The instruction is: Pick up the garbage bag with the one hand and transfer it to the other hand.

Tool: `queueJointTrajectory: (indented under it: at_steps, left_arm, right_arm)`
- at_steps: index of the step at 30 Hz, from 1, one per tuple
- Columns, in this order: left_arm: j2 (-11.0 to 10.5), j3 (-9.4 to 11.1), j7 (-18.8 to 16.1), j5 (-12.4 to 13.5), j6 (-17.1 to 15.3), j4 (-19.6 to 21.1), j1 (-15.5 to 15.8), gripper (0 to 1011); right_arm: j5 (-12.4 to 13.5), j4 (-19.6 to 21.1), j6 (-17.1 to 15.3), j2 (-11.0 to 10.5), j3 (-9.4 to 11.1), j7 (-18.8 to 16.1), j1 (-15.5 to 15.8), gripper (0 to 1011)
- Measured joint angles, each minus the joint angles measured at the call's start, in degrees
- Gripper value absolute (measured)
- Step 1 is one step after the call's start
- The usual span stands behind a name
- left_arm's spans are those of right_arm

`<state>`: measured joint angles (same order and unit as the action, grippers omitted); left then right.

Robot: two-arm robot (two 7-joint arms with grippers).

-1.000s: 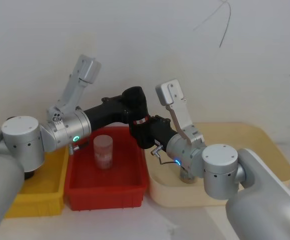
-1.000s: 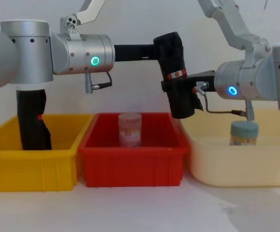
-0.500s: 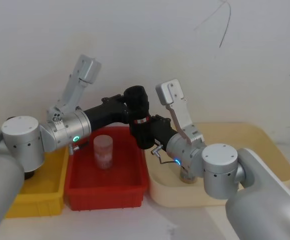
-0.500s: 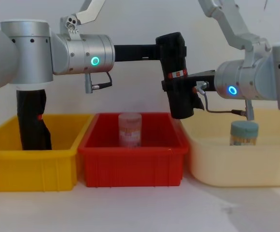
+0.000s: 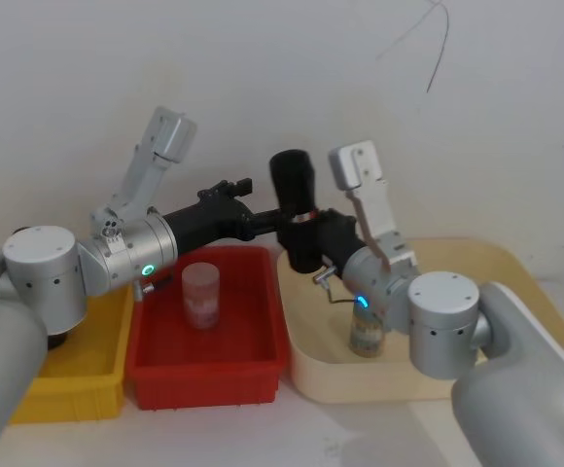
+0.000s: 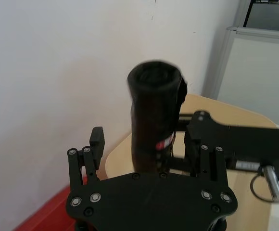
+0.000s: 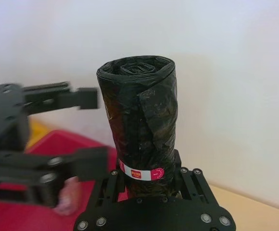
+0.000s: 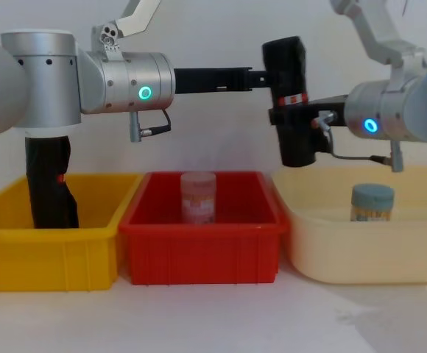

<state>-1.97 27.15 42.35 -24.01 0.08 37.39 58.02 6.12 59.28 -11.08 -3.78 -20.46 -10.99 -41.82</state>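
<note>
Handover looks basically done: tall black rolled plastic garbage bag [image 8: 291,103] is clamped upright by the blue-ringed other hand [image 8: 296,118], while the green-ringed one hand [image 6: 144,154] is spread open, empty.

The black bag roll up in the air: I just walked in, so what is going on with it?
A handover is finishing. The right gripper holds the rolled black plastic garbage bag upright at its red-and-white label band, above the left edge of the cream tray. The left gripper, its fingers spread, sits just beside the roll and no longer grips it. Since a second ago the roll has moved right.
</note>
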Motion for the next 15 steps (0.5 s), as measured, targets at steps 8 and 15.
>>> queueJointTrajectory:
  at_steps: [8,15]
  left_arm:
    - [0.0,0.0,0.0,0.0,0.0,0.0,0.0,1000]
    - [0.0,0.0,0.0,0.0,0.0,0.0,0.0,1000]
  right_arm:
    - [-0.1,1.0,0.1,-0.9,2.9,3.3,0.0,520]
    - [-0.2,2.7,-0.3,-2.2,5.8,6.1,0.6,520]
